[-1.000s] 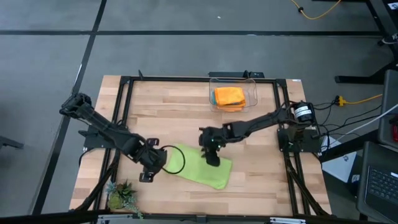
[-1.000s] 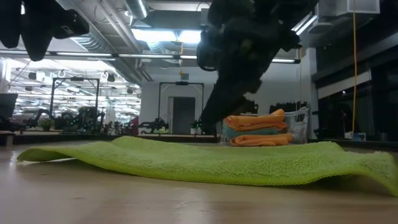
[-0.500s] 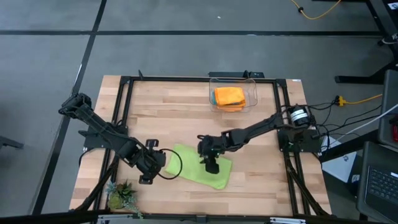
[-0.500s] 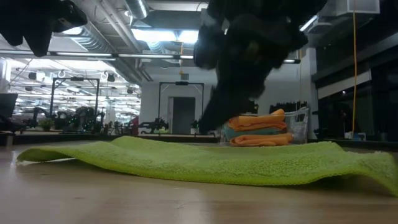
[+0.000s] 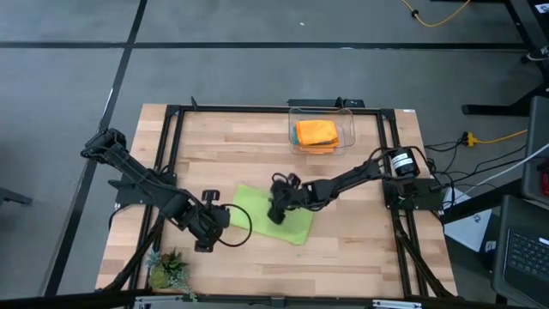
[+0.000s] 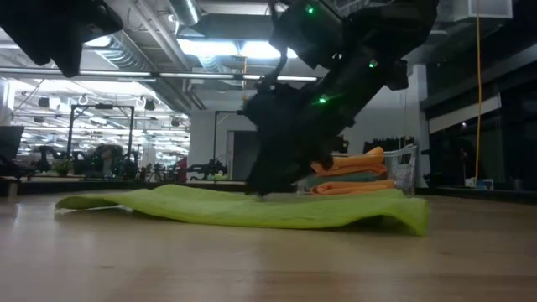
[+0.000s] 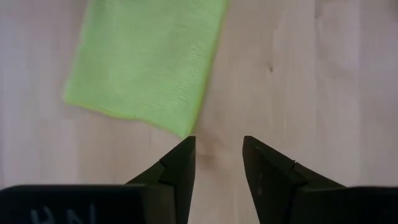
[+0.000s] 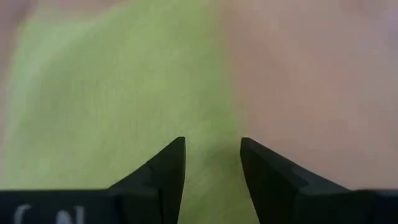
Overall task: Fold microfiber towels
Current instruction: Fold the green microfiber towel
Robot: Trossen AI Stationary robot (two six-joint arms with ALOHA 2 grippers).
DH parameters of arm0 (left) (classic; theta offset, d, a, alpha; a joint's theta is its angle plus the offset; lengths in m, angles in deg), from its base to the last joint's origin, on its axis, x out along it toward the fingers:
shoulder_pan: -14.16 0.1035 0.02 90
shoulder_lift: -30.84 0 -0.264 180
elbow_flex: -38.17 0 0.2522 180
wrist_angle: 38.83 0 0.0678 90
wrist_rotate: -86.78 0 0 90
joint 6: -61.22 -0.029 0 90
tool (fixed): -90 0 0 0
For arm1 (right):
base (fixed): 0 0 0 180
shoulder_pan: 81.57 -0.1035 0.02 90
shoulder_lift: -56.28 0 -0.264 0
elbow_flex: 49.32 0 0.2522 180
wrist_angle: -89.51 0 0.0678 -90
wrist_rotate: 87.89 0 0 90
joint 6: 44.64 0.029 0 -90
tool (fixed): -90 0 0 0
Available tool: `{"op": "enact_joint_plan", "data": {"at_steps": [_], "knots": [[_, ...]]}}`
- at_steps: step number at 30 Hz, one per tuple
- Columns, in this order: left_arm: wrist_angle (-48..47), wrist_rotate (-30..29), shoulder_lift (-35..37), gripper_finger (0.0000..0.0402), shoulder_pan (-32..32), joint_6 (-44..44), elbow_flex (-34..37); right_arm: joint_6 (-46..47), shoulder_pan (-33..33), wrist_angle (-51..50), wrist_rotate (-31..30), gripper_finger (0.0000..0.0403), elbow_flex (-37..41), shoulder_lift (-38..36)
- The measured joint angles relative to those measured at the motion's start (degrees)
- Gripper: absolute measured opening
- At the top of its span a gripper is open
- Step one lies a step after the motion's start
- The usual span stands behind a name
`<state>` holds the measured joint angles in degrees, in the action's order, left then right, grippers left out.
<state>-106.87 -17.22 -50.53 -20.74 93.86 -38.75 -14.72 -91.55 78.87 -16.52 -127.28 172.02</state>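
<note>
A lime green towel point(image 5: 293, 225) lies spread flat on the wooden table point(image 5: 360, 249), near its middle; it also shows in the low view point(image 6: 218, 208). My right gripper point(image 5: 276, 209) is open and down on the towel's far-left part. My left gripper point(image 5: 212, 227) is open and empty just left of the towel; one towel corner point(image 7: 185, 132) lies just ahead of its fingers. Two folded orange towels point(image 5: 316, 133) with a turquoise one point(image 6: 336, 178) between them lie in a clear bin point(image 5: 347, 120) at the far edge. My right gripper comes down on the lime towel's top face point(image 8: 205, 124) with its open fingers, slanting from above and from the table's right. Its fingertips point(image 6: 260, 190) sit on the cloth close to one edge point(image 8: 225, 93). The towel lies flat on the table, nothing lifted.
A small green plant point(image 5: 167, 270) stands at the near left corner. Black frame rails point(image 5: 171, 163) run along the table's sides. Bare wood lies to the right of the towel and toward the near edge.
My right gripper has gone first toward the near edge, then toward the far edge and a little left, coming down onto the towel. The lime towel has slid flat along the table toward the far edge with it.
</note>
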Motion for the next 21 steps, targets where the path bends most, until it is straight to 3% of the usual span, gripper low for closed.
{"op": "enact_joint_plan", "data": {"at_steps": [4, 9, 11, 16, 19, 21], "knots": [[0.13, -3.27, 0.0, 0.0126, -0.04, 0.07, 0.0, 4.35, 0.13, 0.13, -10.05, 0.0158, 0.0, 0.2], [1.05, -4.95, -0.02, 0.0126, 0.0, 0.1, 0.0, -6.57, -0.09, 0.2, -8.0, 0.0158, -0.01, -4.82], [1.23, -4.98, -0.02, 0.0126, 0.0, 0.12, 0.0, -11.51, 0.0, -2.56, -2.62, 0.0158, -0.09, -7.7], [1.81, -5.06, -0.04, 0.0126, 0.0, 0.16, 0.0, -25.04, -0.04, -4.89, 17.91, 0.0158, -0.04, -10.62], [1.82, -5.26, -0.04, 0.0126, 0.0, 0.03, 0.0, -32.55, -0.18, -1.5, 26.69, 0.0158, -0.09, -8.01], [2.05, -5.83, -0.04, 0.0126, 0.0, 0.04, 0.0, -34.71, -0.2, 2.43, 29.43, 0.0158, -0.09, -4.54]]}}
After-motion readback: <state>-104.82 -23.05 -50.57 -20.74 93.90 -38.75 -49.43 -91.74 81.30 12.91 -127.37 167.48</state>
